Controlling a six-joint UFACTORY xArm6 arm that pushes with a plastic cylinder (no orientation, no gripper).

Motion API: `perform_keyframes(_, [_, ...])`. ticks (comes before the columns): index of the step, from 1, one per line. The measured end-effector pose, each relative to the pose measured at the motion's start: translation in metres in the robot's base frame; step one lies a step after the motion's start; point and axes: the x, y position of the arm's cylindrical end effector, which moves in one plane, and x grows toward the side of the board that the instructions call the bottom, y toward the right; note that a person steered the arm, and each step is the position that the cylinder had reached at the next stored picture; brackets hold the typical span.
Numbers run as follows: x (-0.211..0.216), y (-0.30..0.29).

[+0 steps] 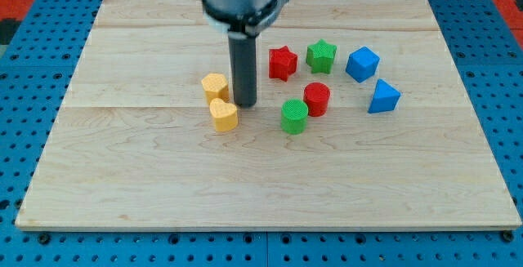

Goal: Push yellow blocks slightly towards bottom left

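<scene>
Two yellow blocks sit close together on the table (122, 185): yellow heart (222, 114) nearest, yellow hexagon (215, 86) just behind. My tip (244, 104) stands just beside them on the view's right. No jaws here, only a rod, standing straight up. Next, I think, push them toward the view's bottom left.

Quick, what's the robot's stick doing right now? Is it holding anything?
My tip: no jaws, holds nothing; sits just right of the two yellow blocks.
</scene>
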Motion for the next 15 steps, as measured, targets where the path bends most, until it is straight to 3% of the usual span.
perform_keyframes(1, [0.033,-0.018])
perform_keyframes(3, [-0.006,-0.117])
perform_keyframes(4, [-0.013,-0.110])
perform_keyframes(5, [0.027,-0.081])
perform_keyframes(7, [-0.033,-0.009])
perform_keyframes(8, [-0.038,-0.021])
perform_keyframes(9, [-0.064,0.009])
perform_keyframes(11, [-0.073,-0.103])
perform_keyframes(13, [-0.070,-0.106])
perform_keyframes(15, [-0.054,-0.012])
